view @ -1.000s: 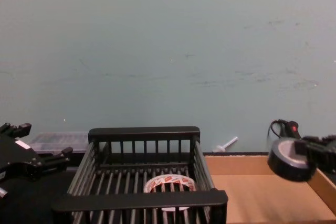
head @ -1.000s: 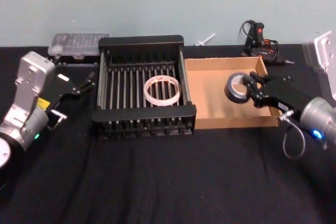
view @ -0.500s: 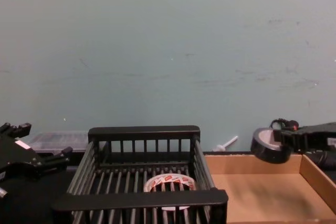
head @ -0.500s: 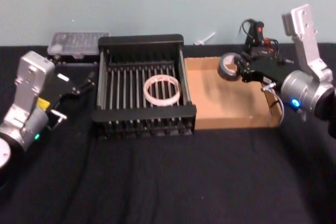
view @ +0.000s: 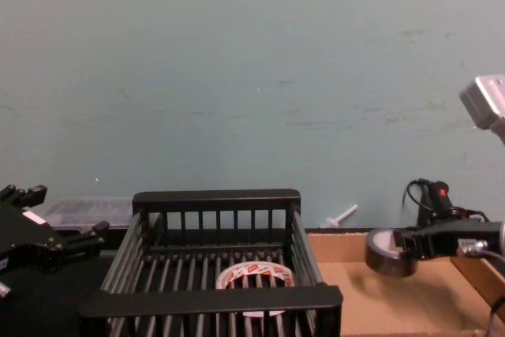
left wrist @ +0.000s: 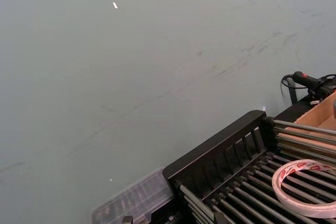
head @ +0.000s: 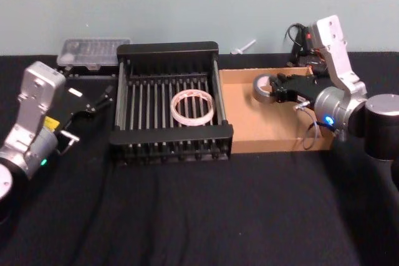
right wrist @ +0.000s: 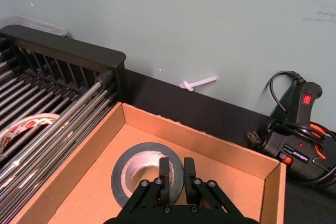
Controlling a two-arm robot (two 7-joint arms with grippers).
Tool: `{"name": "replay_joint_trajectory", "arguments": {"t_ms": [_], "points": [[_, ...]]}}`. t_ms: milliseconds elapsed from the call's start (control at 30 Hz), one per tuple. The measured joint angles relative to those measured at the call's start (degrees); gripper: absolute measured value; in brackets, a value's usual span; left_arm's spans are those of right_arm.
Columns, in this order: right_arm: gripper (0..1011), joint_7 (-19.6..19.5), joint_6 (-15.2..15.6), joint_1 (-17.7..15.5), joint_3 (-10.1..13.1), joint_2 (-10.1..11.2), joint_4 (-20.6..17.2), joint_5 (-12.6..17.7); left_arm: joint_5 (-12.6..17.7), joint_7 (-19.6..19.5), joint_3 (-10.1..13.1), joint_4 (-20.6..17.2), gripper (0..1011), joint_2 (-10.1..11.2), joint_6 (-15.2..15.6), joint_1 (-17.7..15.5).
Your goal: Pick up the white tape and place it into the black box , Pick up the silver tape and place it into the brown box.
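The white tape (head: 193, 106) with red print lies flat on the bars inside the black box (head: 168, 48); it also shows from the left wrist (left wrist: 310, 187) and chest (view: 255, 278). My right gripper (head: 278, 90) is shut on the silver tape (head: 263, 88), pinching its ring wall (right wrist: 140, 174). It holds the roll nearly flat, low over the back part of the brown box (head: 274, 146), about level with the rim (view: 347, 236). My left gripper (head: 103, 98) rests open to the left of the black box, with nothing in it.
A clear plastic case (head: 93, 51) lies behind the black box at the left. A black glue gun with cable (head: 303, 38) and a small white piece (head: 244, 46) lie behind the brown box. Black cloth covers the table in front.
My right gripper has carried the silver tape left and down, from beside the brown box's right wall to low over its back, turning the roll flat. The left arm has not moved.
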Motion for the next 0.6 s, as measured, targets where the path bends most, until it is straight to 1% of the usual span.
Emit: {"name": "replay_joint_trajectory", "arguments": {"t_ms": [133,433,467,500,600], "points": [[164,0.0,-1.25,0.05,0.02,-0.4,0.74,-0.78,0.0,0.0,0.0,0.0,1001,0.0,0.0,0.0],[166,0.05,-1.07,-0.12,0.07,-0.23,0.37,-0.67,0.0,0.0,0.0,0.0,1001,0.0,0.0,0.0],[172,0.06,-1.05,-0.14,0.07,-0.21,0.34,-0.65,0.0,0.0,0.0,0.0,1001,0.0,0.0,0.0],[216,0.07,-1.03,-0.16,0.08,-0.19,0.27,-0.62,0.0,0.0,0.0,0.0,1001,0.0,0.0,0.0],[268,0.09,-0.98,-0.19,0.1,-0.17,0.2,-0.56,0.0,0.0,0.0,0.0,1001,0.0,0.0,0.0]]}}
